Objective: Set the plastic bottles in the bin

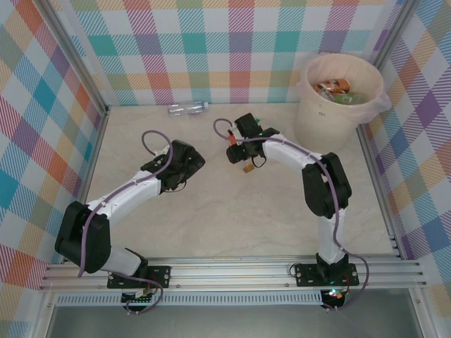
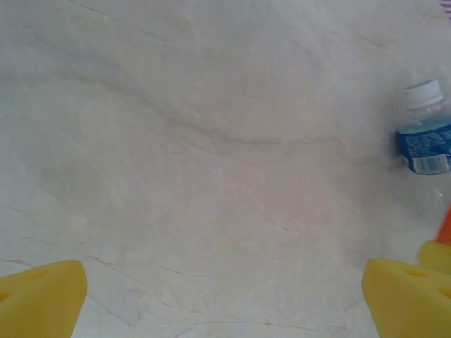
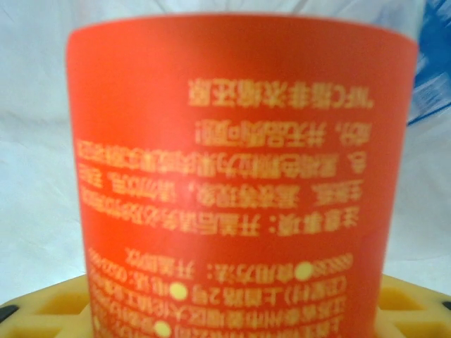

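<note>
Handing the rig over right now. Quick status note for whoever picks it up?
Left gripper: open, empty, above bare table.
Right gripper: around the orange-label bottle, grip not confirmed.
Done: several bottles lie in the bin.
Left: the orange-label bottle, the blue-label bottle near it, and the clear bottle by the back wall.

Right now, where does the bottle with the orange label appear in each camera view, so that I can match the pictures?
Top external: the orange-label bottle is mostly hidden at the right gripper, near the centre.
Left wrist: probably the orange sliver at the right edge.
Right wrist: central, very close.
Shared landmark: the blue-label bottle, beside it in both wrist views.
</note>
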Controlling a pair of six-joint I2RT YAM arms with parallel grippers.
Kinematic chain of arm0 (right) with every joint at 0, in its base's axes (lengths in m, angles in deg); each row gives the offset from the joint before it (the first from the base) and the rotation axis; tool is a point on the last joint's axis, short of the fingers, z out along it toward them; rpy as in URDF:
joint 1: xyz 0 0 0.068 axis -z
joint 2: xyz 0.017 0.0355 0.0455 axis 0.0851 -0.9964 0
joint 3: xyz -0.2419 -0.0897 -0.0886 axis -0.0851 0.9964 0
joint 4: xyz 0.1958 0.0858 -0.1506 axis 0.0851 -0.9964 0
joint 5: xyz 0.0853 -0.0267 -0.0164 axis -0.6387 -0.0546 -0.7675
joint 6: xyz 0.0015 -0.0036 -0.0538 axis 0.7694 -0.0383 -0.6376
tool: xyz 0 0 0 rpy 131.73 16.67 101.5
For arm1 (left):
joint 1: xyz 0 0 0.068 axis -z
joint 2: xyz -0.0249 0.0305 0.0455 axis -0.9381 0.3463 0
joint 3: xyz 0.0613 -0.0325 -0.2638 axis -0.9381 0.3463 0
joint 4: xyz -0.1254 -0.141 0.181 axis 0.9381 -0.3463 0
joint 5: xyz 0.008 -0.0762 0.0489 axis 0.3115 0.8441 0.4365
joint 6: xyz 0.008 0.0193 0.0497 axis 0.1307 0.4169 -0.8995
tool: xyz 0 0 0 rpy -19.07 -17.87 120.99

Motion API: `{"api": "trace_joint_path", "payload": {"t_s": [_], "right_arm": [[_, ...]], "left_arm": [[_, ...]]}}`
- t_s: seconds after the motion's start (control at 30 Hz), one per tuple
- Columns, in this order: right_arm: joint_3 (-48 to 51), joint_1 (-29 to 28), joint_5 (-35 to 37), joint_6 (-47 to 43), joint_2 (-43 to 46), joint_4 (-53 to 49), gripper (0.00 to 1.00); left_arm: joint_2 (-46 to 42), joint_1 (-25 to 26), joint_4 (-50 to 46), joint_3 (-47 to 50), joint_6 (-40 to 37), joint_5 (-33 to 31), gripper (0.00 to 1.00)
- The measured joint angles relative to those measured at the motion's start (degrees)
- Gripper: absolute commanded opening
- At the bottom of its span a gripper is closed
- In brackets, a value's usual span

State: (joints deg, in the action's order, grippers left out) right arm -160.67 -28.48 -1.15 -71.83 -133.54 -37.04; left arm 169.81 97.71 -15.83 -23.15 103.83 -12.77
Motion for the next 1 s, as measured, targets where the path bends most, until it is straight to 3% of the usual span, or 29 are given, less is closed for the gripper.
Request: {"api": "trace_joint_path", "payload": {"t_s": [0.33,0.63,1.0], "right_arm": [[1.8,3.2,-0.8,2.6,13.2,4.7,0.55],[0.9,15.5,-5.2,6.7,20.0,4.6,0.54],[-20.5,30.1,-8.3,13.3,16.8,2.1,0.55]], "left_arm": [[0.2,0.0,5.2,0.3,-1.6,3.7,1.00],[0.2,0.0,5.7,0.3,-2.0,4.5,1.00],[0.1,0.0,5.6,0.4,-2.4,4.6,1.00]]}}
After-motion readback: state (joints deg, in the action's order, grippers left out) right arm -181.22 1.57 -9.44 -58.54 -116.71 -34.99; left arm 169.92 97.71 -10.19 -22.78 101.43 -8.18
